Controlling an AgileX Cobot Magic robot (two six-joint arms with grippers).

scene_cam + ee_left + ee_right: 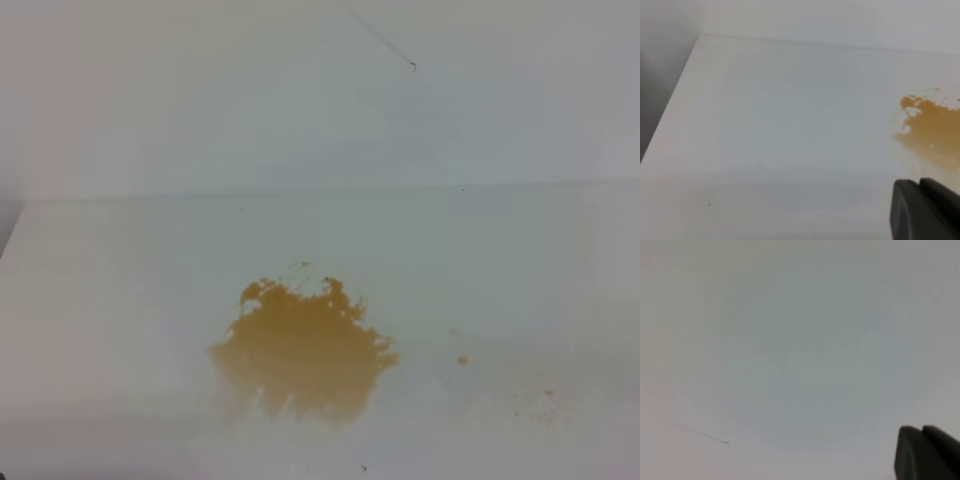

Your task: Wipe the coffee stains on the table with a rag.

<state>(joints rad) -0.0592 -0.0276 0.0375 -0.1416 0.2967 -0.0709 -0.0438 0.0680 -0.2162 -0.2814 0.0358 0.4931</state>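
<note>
The coffee stains (303, 352) form a ragged orange-brown blotch on the white table (120, 300), a little left of centre, with tiny specks (463, 360) to its right. Neither gripper appears in the high view. In the left wrist view the blotch (932, 130) lies at the right edge, beyond my left gripper (919, 184). Its dark fingers are pressed together with nothing between them. The right wrist view shows my right gripper (921, 430) shut and empty, facing blank white surface. The rag is out of view.
A white wall (300, 100) with a thin dark scratch (385, 42) rises behind the table. The scratch (705, 435) also shows in the right wrist view. The table's left edge (670, 125) drops off to a grey area.
</note>
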